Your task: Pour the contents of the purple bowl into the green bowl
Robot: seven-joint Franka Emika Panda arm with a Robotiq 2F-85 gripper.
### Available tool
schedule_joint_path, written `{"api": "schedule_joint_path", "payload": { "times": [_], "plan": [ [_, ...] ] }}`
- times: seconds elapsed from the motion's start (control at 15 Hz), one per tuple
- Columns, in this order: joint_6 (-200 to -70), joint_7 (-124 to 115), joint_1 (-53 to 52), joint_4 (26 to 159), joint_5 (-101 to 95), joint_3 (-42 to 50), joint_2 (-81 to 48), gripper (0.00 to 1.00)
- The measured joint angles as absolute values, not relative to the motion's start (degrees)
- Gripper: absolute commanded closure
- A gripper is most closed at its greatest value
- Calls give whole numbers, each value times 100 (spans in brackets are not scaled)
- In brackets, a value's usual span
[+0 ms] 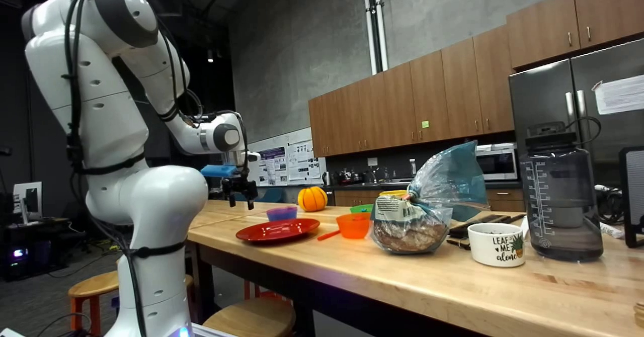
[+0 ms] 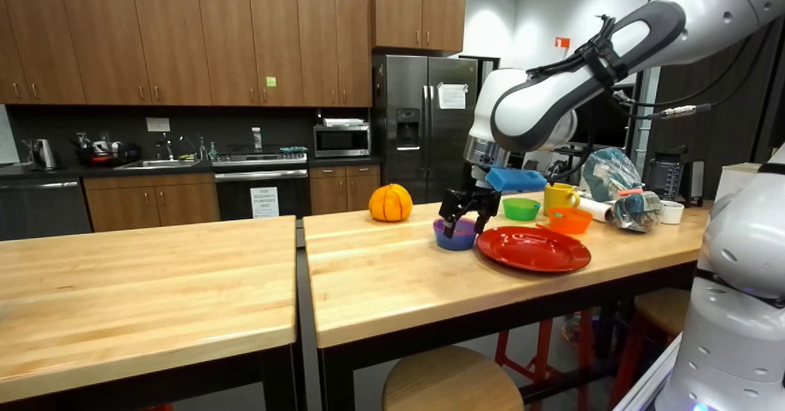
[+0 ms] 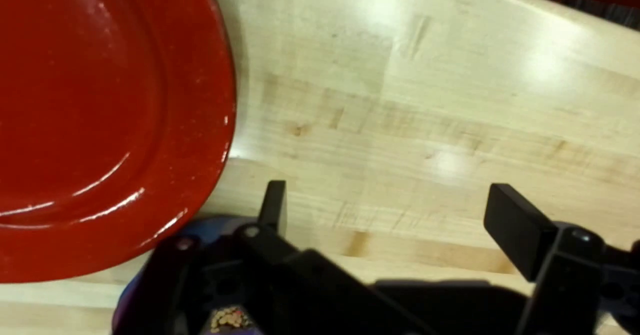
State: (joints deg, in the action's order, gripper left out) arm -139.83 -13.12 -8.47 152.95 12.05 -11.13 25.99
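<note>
In our wrist view, the black gripper [image 3: 387, 193], jaws wide, mostly hides the round purple plastic bowl [image 3: 214, 228]. The round green plastic bowl [image 2: 521, 210] sits near the wooden worktop's [image 2: 380, 270] far edge.

In an exterior view, a grey wall [image 1: 302, 55] is rising at twelve o'clock and dark floor [image 1: 45, 289] is spreading toward eight. In an exterior view, brown cabinets [image 2: 172, 37] are hanging at ten o'clock, an oven [image 2: 260, 178] is sitting at nine, a steel refrigerator [image 2: 420, 122] is standing at one, a pale wall [image 2: 490, 21] is gleaming farther out, and a wooden stool [image 2: 454, 380] is standing between five and six.
</note>
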Motion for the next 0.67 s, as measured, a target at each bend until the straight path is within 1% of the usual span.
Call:
{"api": "schedule_joint_path", "payload": {
  "times": [0.33, 0.67],
  "plan": [
    [-14375, -140, -820, 14931, 1197, -529, 2018, 0],
    [-14400, 827, -888, 14393, 1372, -285, 1427, 0]
  ]
}}
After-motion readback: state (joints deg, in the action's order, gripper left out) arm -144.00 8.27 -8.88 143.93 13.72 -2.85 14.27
